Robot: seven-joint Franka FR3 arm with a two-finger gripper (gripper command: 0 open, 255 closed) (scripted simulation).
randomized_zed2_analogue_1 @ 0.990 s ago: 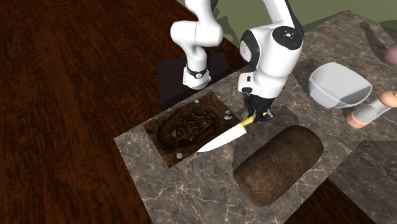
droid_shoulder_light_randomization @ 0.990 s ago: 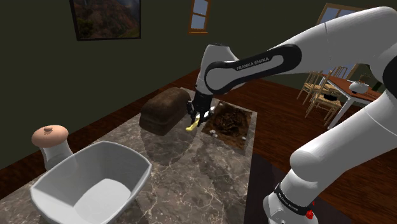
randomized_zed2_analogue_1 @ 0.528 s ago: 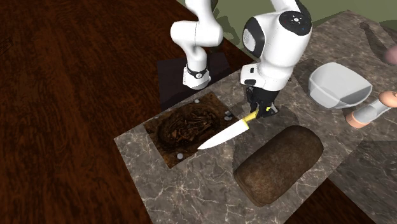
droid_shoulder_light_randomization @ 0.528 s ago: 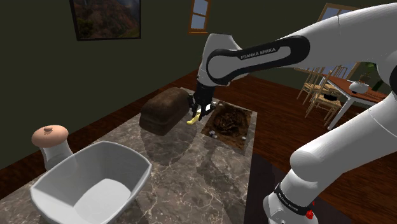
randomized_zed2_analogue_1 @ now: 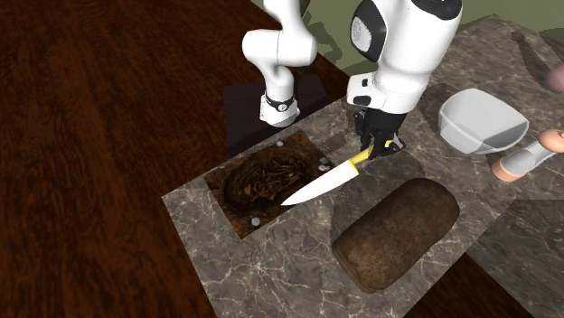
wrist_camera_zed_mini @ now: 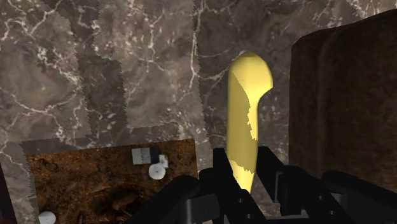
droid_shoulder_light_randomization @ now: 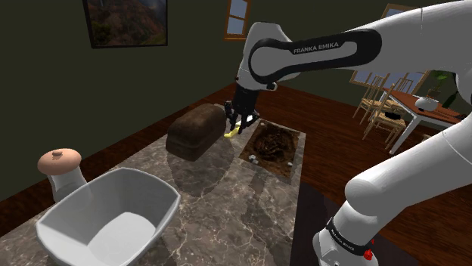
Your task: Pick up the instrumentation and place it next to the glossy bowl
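Observation:
A knife with a yellow handle and a white blade hangs above the marble counter, lifted clear of it. My black gripper is shut on the handle, with the blade slanting down over the edge of the brown recess. In the shoulder view the gripper hovers beside the brown loaf-shaped block, the yellow handle showing just below it. In the wrist view the handle is clasped between the fingers of the gripper. The white bowl stands near the shoulder view's lower left.
The brown loaf-shaped block lies close beside the knife. A sunken recess of dark brown matter with small white bits adjoins it. A pink-lidded jar stands by the bowl. The arm's base sits off the counter's edge.
The gripper has risen with the knife in it, lifting it higher above the counter. The grip has stayed shut.

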